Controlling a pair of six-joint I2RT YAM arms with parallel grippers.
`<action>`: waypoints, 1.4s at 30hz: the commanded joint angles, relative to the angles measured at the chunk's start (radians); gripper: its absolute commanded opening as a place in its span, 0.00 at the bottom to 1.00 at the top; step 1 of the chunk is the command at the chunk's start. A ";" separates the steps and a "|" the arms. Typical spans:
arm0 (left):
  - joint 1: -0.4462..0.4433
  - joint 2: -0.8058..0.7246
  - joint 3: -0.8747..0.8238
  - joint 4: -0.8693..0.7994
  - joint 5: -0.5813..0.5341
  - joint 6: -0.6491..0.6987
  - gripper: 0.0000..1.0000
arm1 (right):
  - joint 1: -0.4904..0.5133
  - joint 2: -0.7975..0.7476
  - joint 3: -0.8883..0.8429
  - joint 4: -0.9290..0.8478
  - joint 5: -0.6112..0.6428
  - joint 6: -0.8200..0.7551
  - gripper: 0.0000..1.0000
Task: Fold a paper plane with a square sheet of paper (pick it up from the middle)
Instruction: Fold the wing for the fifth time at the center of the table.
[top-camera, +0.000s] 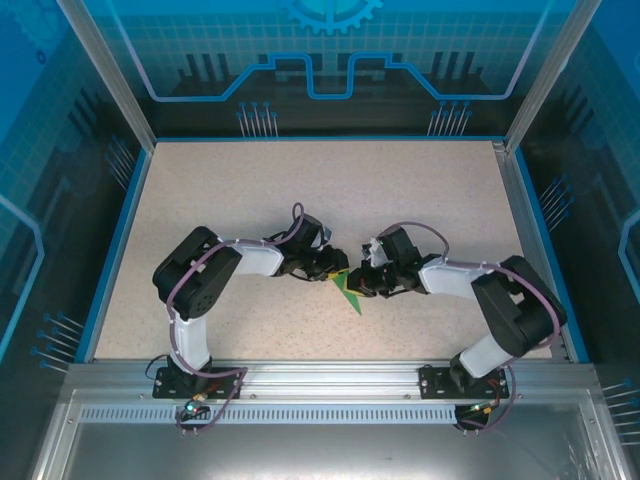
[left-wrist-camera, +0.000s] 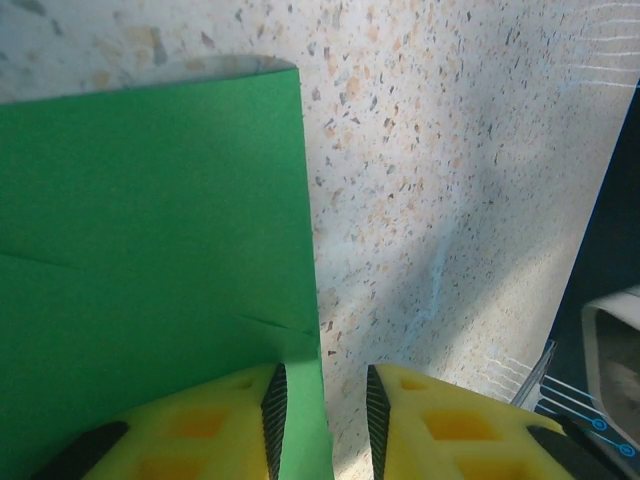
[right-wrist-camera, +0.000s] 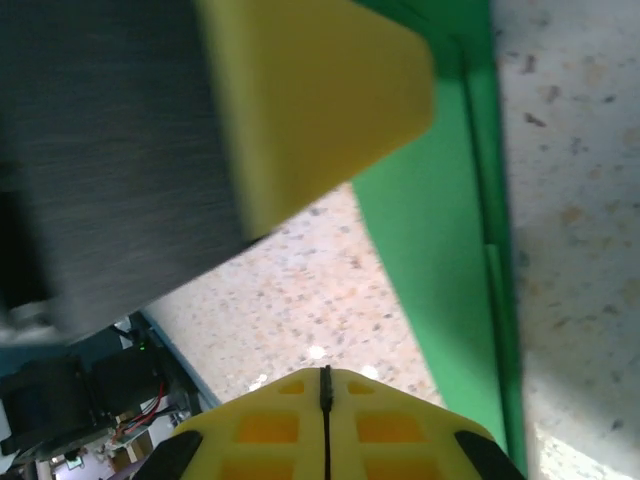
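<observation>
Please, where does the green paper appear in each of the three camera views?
Top external: green paper in the middle of the speckled table.
Left wrist: green paper covers the left half.
Right wrist: green paper is a narrow band down the right side.
Shared landmark: the speckled table under it.

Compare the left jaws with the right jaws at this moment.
The left jaws stand apart, a clear gap between them; the right jaws are shut, meeting in a thin line. The left jaws straddle the edge of the green paper; the right jaws sit mostly over bare table beside it. Both are yellow and close to the paper.
</observation>
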 joint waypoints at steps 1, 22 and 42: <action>0.010 0.084 -0.019 -0.093 -0.057 0.009 0.31 | 0.009 0.062 0.016 0.004 -0.004 0.008 0.05; 0.010 0.081 -0.016 -0.114 -0.066 0.003 0.31 | 0.014 -0.207 -0.144 -0.255 -0.025 -0.118 0.06; 0.008 0.077 0.011 -0.133 -0.059 0.007 0.32 | 0.019 0.118 0.042 -0.105 0.104 -0.036 0.02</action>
